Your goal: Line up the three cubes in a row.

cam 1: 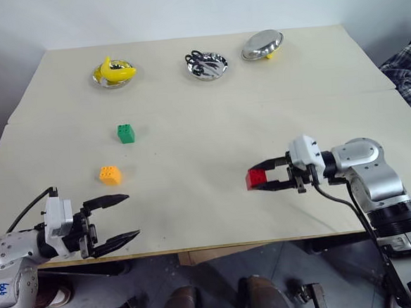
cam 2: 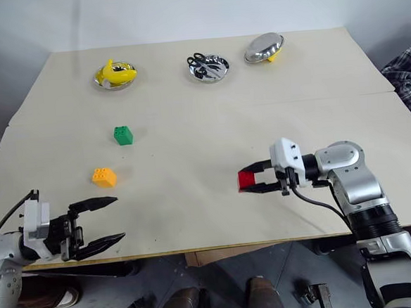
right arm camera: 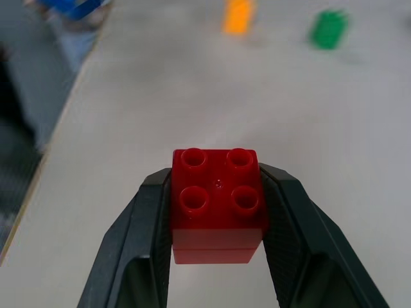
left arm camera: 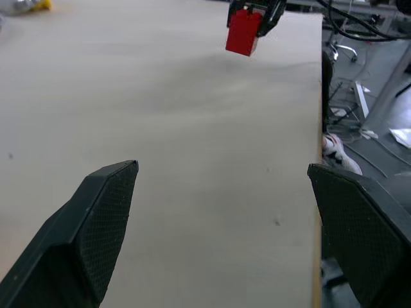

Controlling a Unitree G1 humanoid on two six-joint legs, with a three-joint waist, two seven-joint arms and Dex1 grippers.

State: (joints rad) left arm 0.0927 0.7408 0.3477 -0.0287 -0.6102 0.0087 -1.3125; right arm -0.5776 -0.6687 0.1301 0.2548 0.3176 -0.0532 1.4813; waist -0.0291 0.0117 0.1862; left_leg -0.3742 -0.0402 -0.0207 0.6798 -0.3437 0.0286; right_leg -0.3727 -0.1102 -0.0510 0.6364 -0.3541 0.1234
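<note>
The table (cam 1: 216,202) carries everything, and most of its surface is bare, so there is room for a row. Along its far edge sit three metal dishes: one (cam 1: 113,77) holding a banana (cam 1: 117,71), one (cam 1: 207,65) holding scissors (cam 1: 197,59), and one (cam 1: 261,44) tipped on edge, propped on something small and yellow I cannot identify.

The right gripper (cam 1: 267,178) points across the table toward the robot's left, fingers clamped on the two sides of the red cube (cam 1: 255,179). In the left wrist view the cube hangs clear of the surface, studs facing the right wrist camera. I judge it is about to be set down close to where it is now. The left gripper (cam 1: 117,219) hovers at the near left edge, fingers spread wide and holding nothing, probably waiting clear of the work.

The green cube (cam 1: 126,133) and orange cube (cam 1: 110,175) rest on the left side, green farther, orange nearer, apart from each other. They already suggest a line running away from the robot; the red will likely stay well to the right of it.

Count: one table, two grippers, three dishes, three cubes, one banana, one pair of scissors.
</note>
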